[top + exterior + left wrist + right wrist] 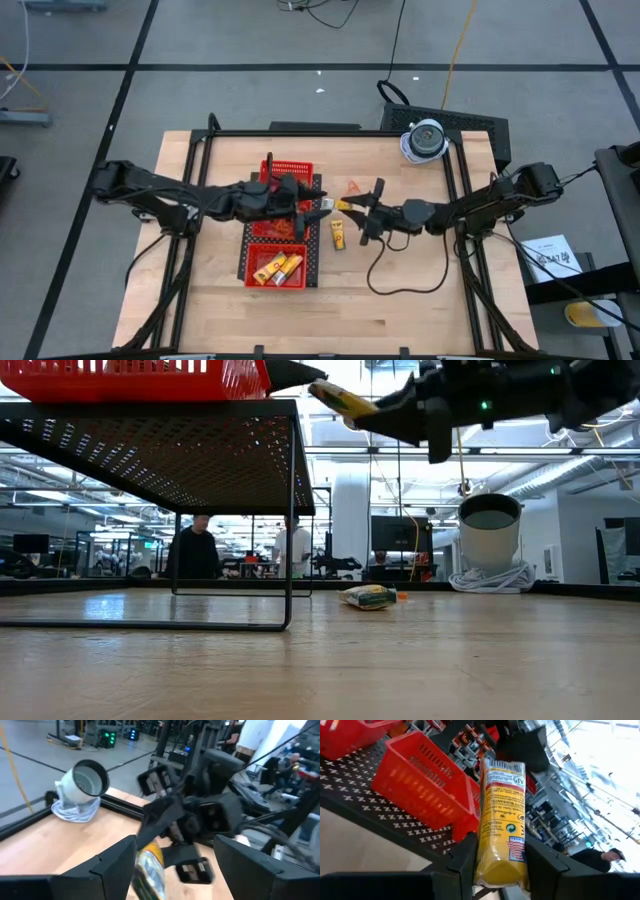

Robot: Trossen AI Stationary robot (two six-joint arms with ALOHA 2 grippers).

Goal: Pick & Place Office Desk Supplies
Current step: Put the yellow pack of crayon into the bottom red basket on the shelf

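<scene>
A yellow labelled packet (343,205) hangs in the air between my two grippers, just right of the red mesh tray (268,175). My right gripper (358,207) is shut on it. My left gripper (322,210) is open in front of it, its fingers on either side of the packet's free end (150,870); whether one finger touches it, I cannot tell. A second yellow packet (338,235) lies flat on the table. More yellow packets (275,268) lie in the tray's near compartment. A small orange item (352,187) lies on the table. My right gripper pinches the yellow packet between its two fingers near one end (502,870). The fingers (465,855) come about level from the table's right and lie along the packet. It juts out past them toward the tray, lifted clear of the table, at about the height of the tray (345,400).
The red tray sits on a raised black mesh stand (315,255) left of centre. A white-grey round object with a coiled cord (425,140) stands at the far right corner. A black cable (400,285) loops on the wood near the right arm. People stand beyond the table (195,550).
</scene>
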